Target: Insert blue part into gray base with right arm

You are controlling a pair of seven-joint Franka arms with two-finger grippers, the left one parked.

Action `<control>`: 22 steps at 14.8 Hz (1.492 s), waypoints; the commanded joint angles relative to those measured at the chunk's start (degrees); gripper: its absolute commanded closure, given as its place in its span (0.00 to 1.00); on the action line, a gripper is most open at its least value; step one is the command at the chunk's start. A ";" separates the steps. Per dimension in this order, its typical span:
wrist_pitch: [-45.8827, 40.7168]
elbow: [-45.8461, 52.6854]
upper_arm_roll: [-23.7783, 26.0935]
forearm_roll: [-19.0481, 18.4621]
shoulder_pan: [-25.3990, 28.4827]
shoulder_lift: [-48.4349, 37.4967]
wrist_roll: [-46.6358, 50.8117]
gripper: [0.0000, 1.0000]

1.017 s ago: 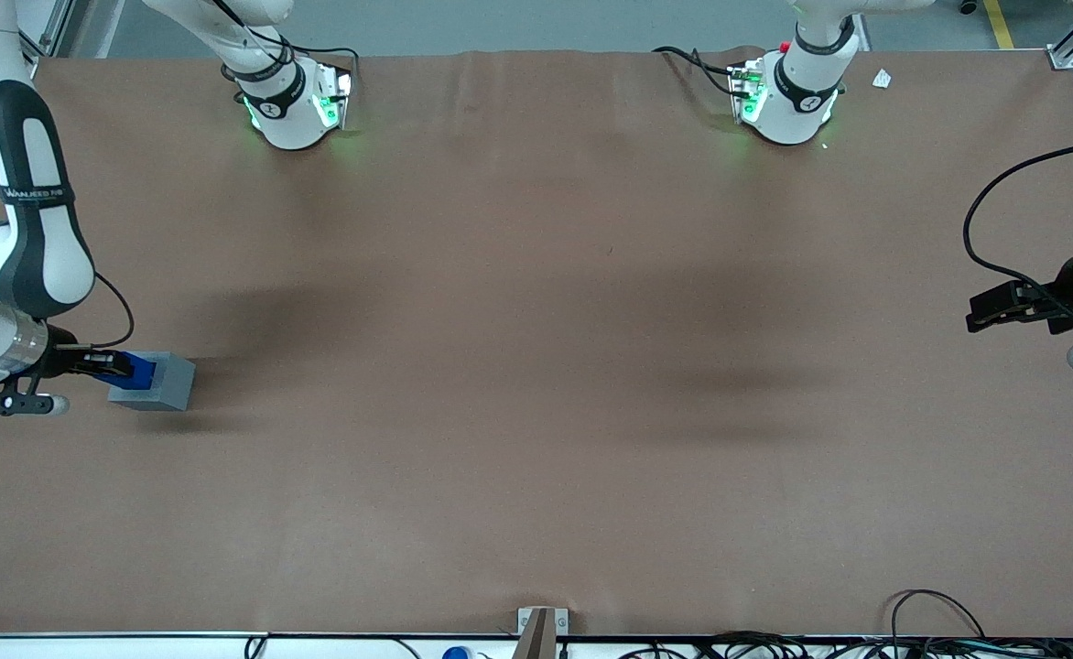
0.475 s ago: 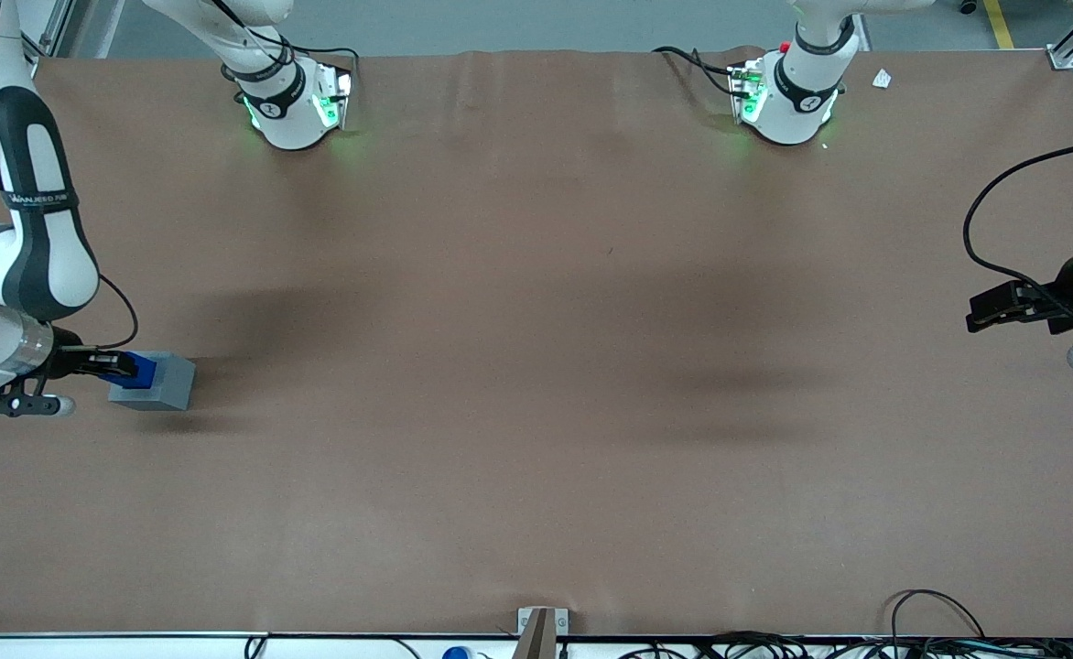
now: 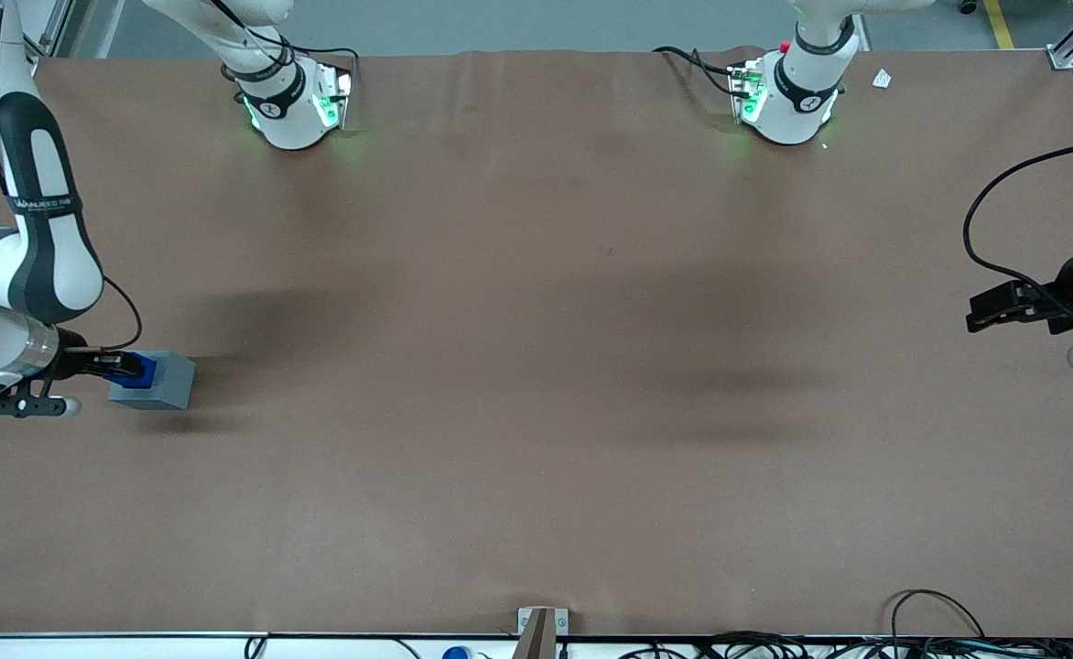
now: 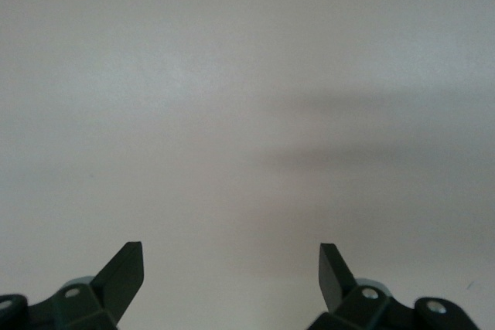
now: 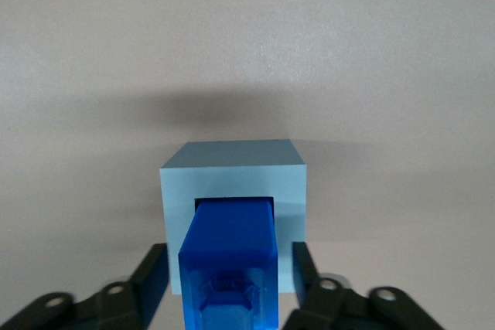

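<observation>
The gray base (image 3: 163,383) stands on the brown table near the working arm's end. The blue part (image 3: 140,372) stands upright with its lower end in the base's top recess. The right gripper (image 3: 121,366) is at the blue part, above the base. In the right wrist view the blue part (image 5: 230,246) sits in the square recess of the gray base (image 5: 232,171). The gripper (image 5: 226,259) straddles it, with its black fingers (image 5: 155,267) standing a little off the part's two sides, so it is open.
The brown table (image 3: 536,366) spreads wide toward the parked arm's end. The two arm bases (image 3: 294,101) stand at the table's edge farthest from the front camera. Cables (image 3: 939,631) and a small bracket (image 3: 541,627) lie along the near edge.
The blue part has stayed in place in the gray base. The right arm's wrist has shifted slightly; the base has stayed in place.
</observation>
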 commanded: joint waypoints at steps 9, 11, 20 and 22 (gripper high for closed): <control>-18.70 9.41 1.19 0.64 2.27 -12.45 -0.30 0.00; -23.62 9.51 1.72 1.16 3.68 -17.19 0.23 0.00; -37.53 8.72 2.43 2.31 7.63 -32.42 7.69 0.00; -37.00 7.32 3.30 1.78 8.08 -34.00 7.70 0.00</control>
